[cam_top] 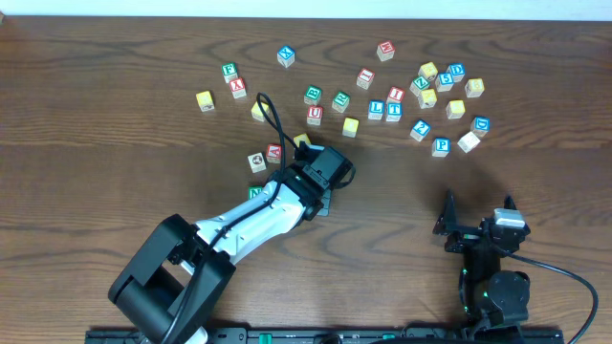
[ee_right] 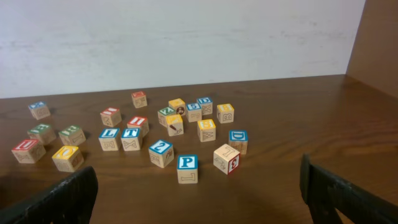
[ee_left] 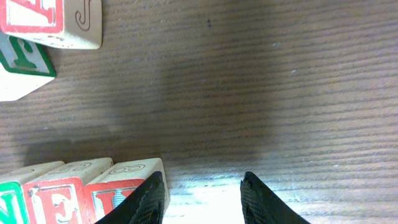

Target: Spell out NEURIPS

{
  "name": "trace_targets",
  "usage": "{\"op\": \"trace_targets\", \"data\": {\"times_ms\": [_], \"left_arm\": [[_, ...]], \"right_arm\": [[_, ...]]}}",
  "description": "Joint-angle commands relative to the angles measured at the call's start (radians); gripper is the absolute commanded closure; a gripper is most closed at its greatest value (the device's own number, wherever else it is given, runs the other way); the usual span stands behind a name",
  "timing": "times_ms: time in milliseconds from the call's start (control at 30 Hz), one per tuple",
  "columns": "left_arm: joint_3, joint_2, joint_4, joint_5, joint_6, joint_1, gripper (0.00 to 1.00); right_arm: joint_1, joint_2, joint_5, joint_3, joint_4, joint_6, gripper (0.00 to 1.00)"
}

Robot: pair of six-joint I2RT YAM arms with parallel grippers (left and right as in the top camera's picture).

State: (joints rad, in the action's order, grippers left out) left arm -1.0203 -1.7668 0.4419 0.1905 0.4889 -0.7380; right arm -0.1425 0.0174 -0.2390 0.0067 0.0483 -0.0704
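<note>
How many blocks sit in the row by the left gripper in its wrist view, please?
3: green N at the left edge, red E beside it, a red-lettered block nearest the left gripper; more may lie off-frame.

The overhead camera is looking straight down from well above the dark brown wood-grain table (cam_top: pixel 105 57), taking in the whole scatter of small wooden letter cubes (cam_top: pixel 394 96). The left wrist camera is hanging very near the tabletop and facing down along the left gripper (ee_left: pixel 200 186), whose black tips are framing the lower edge. It is showing only a small patch of what the overhead view covers. The right wrist camera is sitting low, looking level across the table past the right gripper (ee_right: pixel 199 180) toward a pale wall (ee_right: pixel 186 37). It is sharing the right-hand cube cluster, including the pale cube with a blue P (ee_right: pixel 187 168), with the overhead view.
</note>
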Motion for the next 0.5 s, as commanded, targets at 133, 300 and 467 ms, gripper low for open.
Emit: {"op": "trace_targets", "data": {"times_ms": [133,300,467], "left_arm": [[-0.018,-0.012,0.025,0.025,-0.014,0.002,0.61],[-0.018,-0.012,0.023,0.025,-0.014,0.002,0.61],[-0.018,-0.012,0.001,0.024,-0.014,0.002,0.61]], "right_arm": [[-0.001,-0.002,-0.002,-0.001,0.004,0.008,0.01],[-0.001,-0.002,-0.002,-0.001,0.004,0.008,0.01],[-0.001,-0.002,-0.001,-0.001,0.004,0.008,0.01]]}}
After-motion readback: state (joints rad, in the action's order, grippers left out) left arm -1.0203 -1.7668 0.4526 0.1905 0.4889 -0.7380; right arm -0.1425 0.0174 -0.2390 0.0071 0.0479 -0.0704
